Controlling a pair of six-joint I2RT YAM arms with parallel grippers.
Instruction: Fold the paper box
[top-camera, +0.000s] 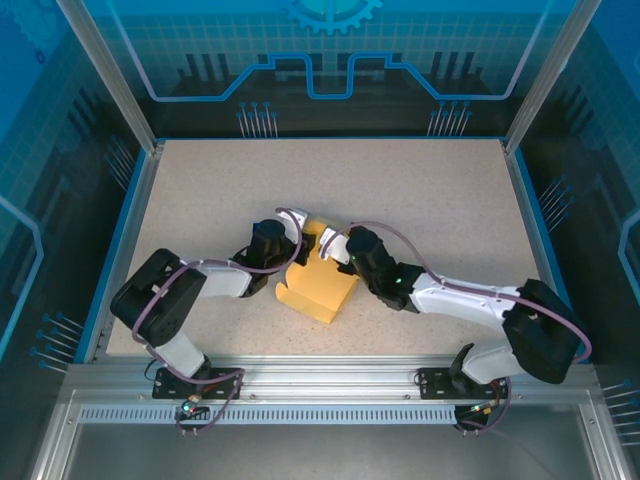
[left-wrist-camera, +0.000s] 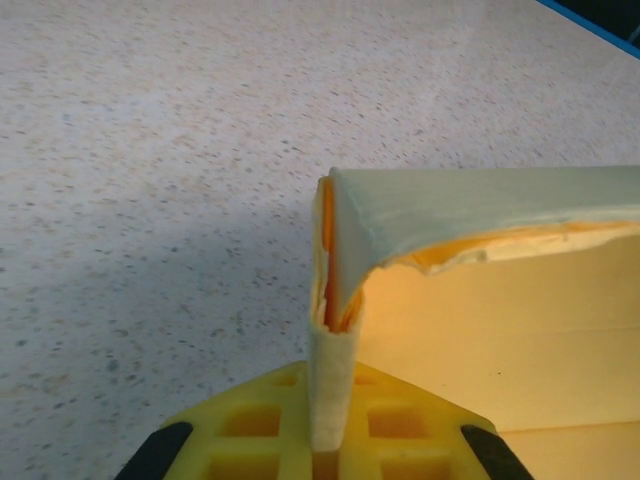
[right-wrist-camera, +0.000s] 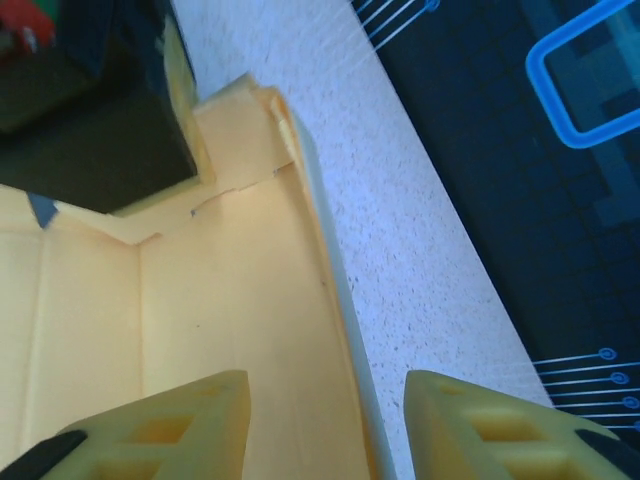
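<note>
Both my arms stretch inward over the bench (top-camera: 430, 200). My left fingers (left-wrist-camera: 250, 430) clench an upright wall of the paper box (top-camera: 322, 288); my right fingers (right-wrist-camera: 170, 425) straddle another, released.

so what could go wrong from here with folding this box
1. The left gripper is shut on a doubled wall of the pale yellow thin cardboard box; a pull could tear it, and the flap edge beside the pinch looks ragged.
2. The right gripper is open astride the long wall, so that fold may spring back.
3. Both grippers sit close together at the box's far end and might collide.
</note>
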